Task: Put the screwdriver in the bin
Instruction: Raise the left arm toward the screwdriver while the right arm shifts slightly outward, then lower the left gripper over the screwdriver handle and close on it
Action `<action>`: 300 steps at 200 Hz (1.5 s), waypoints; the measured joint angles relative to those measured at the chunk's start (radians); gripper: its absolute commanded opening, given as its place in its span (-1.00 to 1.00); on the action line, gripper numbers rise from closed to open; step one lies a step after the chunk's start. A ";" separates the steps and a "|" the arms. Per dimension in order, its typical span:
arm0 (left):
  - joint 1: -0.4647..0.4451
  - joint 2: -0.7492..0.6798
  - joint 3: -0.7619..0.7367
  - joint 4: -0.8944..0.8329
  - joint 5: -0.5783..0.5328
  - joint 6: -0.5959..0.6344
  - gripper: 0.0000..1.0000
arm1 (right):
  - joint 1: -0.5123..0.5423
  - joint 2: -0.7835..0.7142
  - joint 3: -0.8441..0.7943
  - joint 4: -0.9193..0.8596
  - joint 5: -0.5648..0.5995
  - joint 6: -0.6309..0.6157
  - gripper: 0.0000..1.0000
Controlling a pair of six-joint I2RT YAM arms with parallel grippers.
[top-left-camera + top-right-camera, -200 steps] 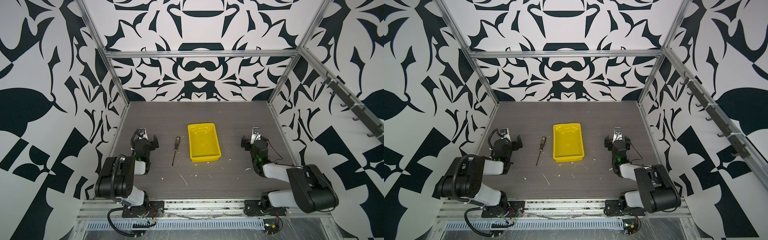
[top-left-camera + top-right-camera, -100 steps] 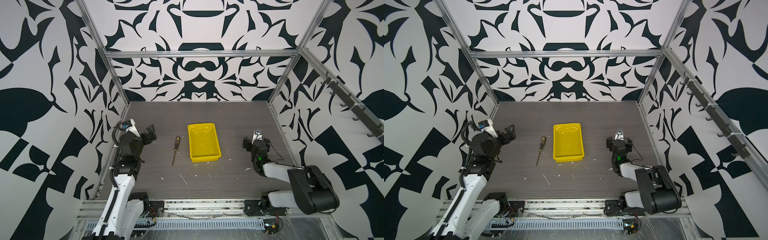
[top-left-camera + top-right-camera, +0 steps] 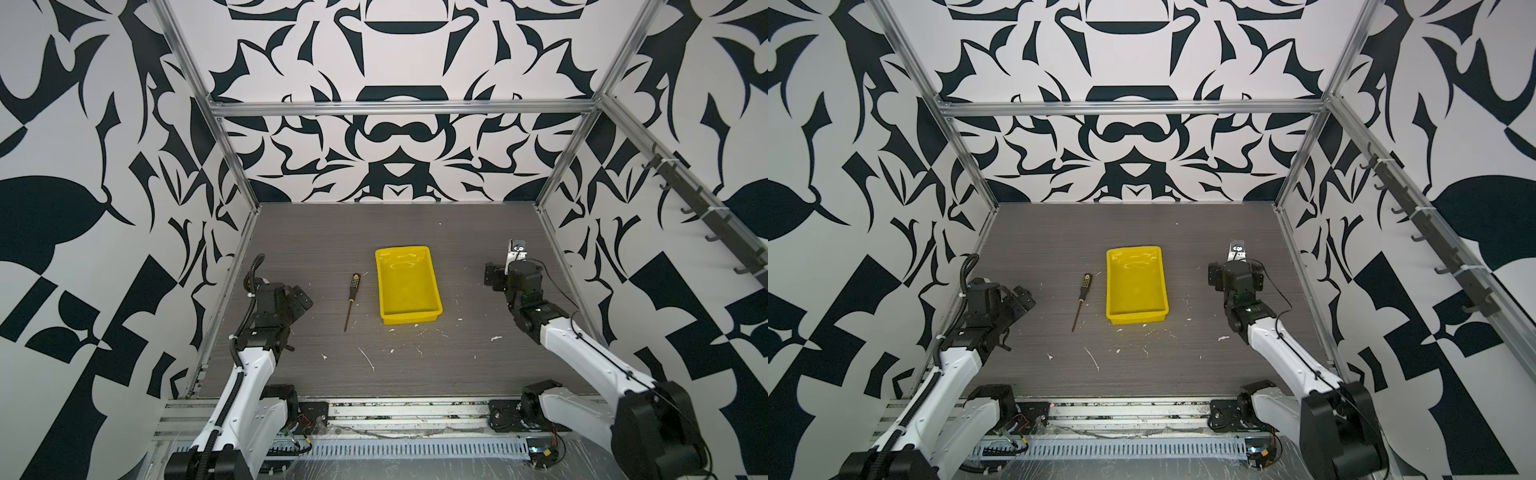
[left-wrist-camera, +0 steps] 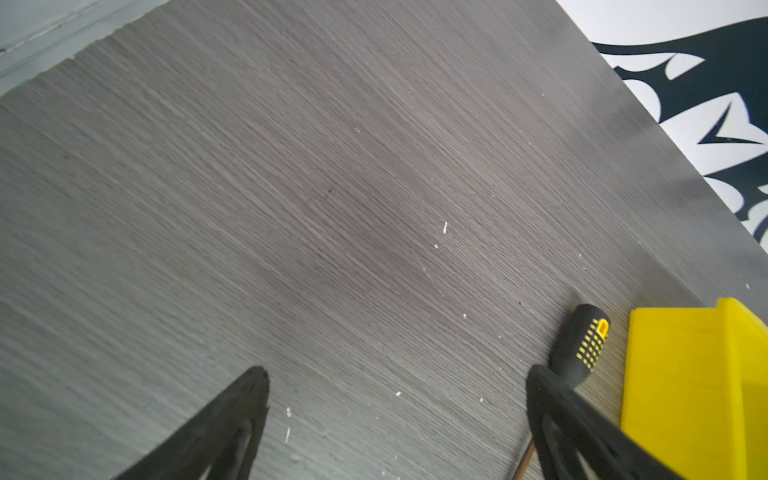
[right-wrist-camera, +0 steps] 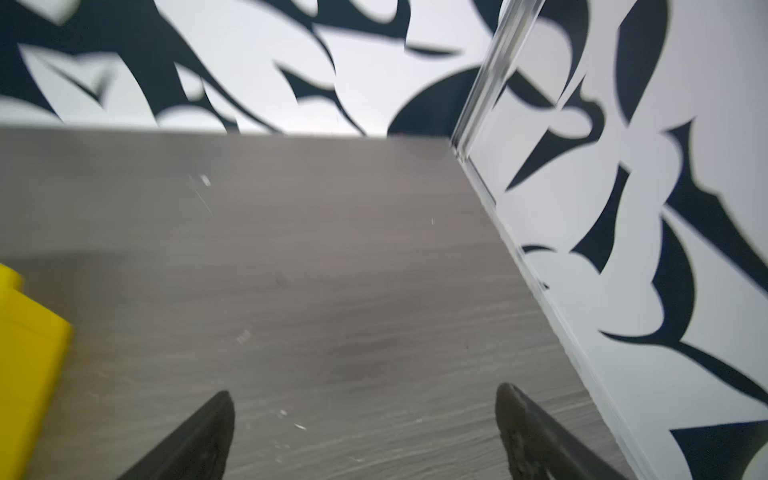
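The screwdriver [image 3: 352, 293] lies flat between the left claw [image 3: 302, 297] — spread wide, empty — and the bin [image 3: 409, 318].

One screwdriver [image 3: 351, 297], one bin [image 3: 407, 286], one table [image 3: 374, 232] — plus a pair: left end effector [image 4: 397, 376], right end effector [image 5: 361, 399]

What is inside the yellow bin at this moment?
Nothing: the bin shows only its bare glossy floor, with no part covered. The screwdriver lies outside, on the table beside it.
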 measured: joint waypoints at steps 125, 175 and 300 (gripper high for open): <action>0.000 -0.184 -0.007 -0.057 -0.119 -0.081 0.99 | 0.154 -0.127 -0.165 -0.430 -0.039 0.424 1.00; 0.000 -0.334 -0.099 -0.074 -0.141 -0.118 0.99 | 0.190 -0.232 -0.206 -0.378 -0.012 0.428 1.00; -0.285 0.189 0.107 0.067 0.106 -0.250 0.79 | 0.190 -0.608 -0.334 -0.431 0.124 0.535 1.00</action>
